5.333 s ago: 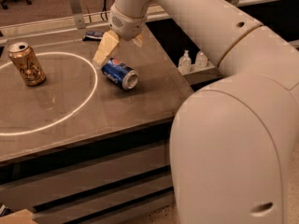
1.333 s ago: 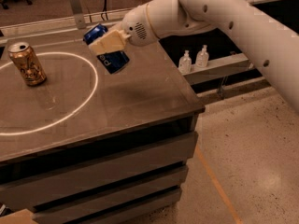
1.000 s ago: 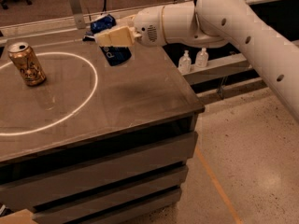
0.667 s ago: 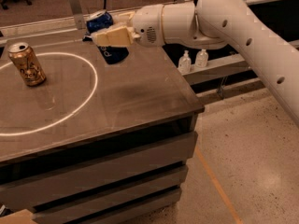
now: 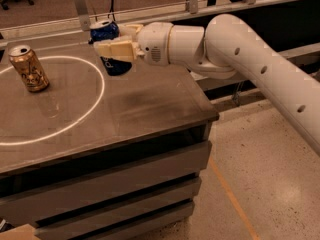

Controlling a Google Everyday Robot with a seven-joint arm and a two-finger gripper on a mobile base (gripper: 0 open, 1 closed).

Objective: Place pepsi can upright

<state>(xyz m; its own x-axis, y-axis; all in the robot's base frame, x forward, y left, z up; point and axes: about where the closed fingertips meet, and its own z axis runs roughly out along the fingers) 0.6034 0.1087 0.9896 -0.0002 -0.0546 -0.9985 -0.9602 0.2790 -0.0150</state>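
The blue pepsi can (image 5: 111, 48) is held nearly upright, silver top up, well above the grey table (image 5: 150, 104) near its back middle. My gripper (image 5: 114, 40) is shut on the can, with one cream finger (image 5: 116, 50) across its front and the other behind it. The white arm reaches in from the right. The can's lower end hangs well above the table surface, just outside the white circle.
A gold-brown can (image 5: 29, 68) stands upright at the left inside a white painted circle (image 5: 95, 106). The table's right edge drops to a speckled floor (image 5: 270, 174). A metal rail (image 5: 80, 4) runs behind the table.
The can lay on its side on the table; I took hold of it, lifted it and turned it toward upright. Over the last second it has tilted further upright.
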